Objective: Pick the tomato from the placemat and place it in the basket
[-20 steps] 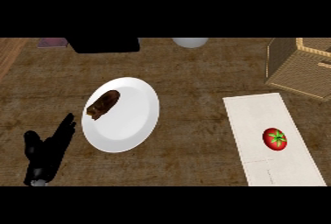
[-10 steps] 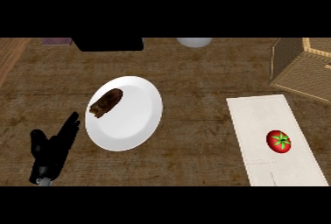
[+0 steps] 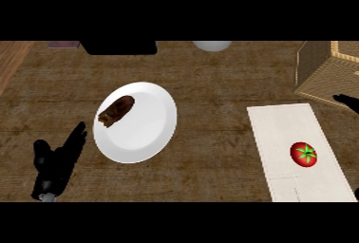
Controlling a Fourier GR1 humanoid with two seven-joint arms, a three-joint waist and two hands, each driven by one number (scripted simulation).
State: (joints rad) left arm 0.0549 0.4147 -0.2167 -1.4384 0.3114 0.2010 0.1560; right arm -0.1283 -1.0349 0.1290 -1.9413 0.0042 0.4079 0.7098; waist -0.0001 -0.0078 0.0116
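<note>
A red tomato (image 3: 304,154) with a green stem lies on the pale placemat (image 3: 291,128) at the right of the wooden counter. The woven basket (image 3: 324,66) stands at the far right, just beyond the placemat's far end. My left hand (image 3: 57,162) rests at the lower left, fingers straight and pointing up, far from the tomato. Only the fingertips of my right hand (image 3: 348,101) show at the right edge, near the basket's foot and above the tomato; whether it is open is hidden.
A white plate (image 3: 147,128) with a brown piece of food (image 3: 116,111) lies left of centre, beside my left hand. A white bowl (image 3: 212,45) and a black object (image 3: 119,47) sit along the far edge.
The view has shifted slightly. My right hand's fingertips have come into view at the right edge. The left hand has stayed open at the lower left.
</note>
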